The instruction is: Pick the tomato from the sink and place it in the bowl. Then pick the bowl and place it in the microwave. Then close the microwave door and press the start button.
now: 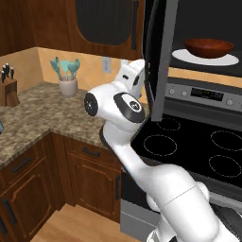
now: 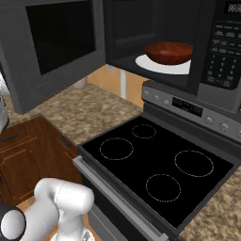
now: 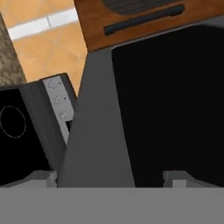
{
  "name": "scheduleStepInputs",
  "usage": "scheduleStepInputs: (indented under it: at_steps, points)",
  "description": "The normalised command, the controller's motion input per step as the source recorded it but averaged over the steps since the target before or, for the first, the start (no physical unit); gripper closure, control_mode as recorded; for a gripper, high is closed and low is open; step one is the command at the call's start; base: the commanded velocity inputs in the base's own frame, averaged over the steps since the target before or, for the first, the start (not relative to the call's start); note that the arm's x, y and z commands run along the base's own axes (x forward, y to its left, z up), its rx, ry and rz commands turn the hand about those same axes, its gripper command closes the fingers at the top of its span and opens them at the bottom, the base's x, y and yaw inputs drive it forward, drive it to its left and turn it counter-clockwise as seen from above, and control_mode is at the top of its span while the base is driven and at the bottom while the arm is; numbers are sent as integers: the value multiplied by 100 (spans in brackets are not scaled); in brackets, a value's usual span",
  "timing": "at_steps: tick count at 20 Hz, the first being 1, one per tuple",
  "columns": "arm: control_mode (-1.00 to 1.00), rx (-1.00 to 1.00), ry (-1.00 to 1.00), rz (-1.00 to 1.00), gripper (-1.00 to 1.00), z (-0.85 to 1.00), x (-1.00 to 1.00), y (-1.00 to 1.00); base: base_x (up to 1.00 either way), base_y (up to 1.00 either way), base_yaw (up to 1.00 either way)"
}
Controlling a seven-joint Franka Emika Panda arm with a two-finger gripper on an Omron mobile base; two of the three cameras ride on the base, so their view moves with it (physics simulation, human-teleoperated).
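Our fingers (image 3: 109, 177) stand wide apart with nothing between them, their pale tips low on either side of the microwave door (image 3: 131, 113); we cannot tell whether they touch its panel. In the left base view the hand is hidden behind our own arm and the door's edge. The tomato is not made out inside the bowl (image 2: 168, 52). The bowl, glossy reddish-brown, rests on the white plate (image 2: 160, 65) within the microwave (image 2: 221, 52), whose door hangs open over the stove (image 2: 160, 164).
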Motion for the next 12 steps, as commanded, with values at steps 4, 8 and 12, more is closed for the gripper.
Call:
scheduleStepInputs:
  at_steps: [4, 8, 12]
  points:
    - [-100, 29, -18, 0, -100, 11, -39, -100, 0, 0, 0]
    - [-100, 27, -13, 0, -100, 7, -13, -100, 0, 0, 0]
    - [-100, 28, -10, 0, -100, 8, -2, -100, 0, 0, 0]
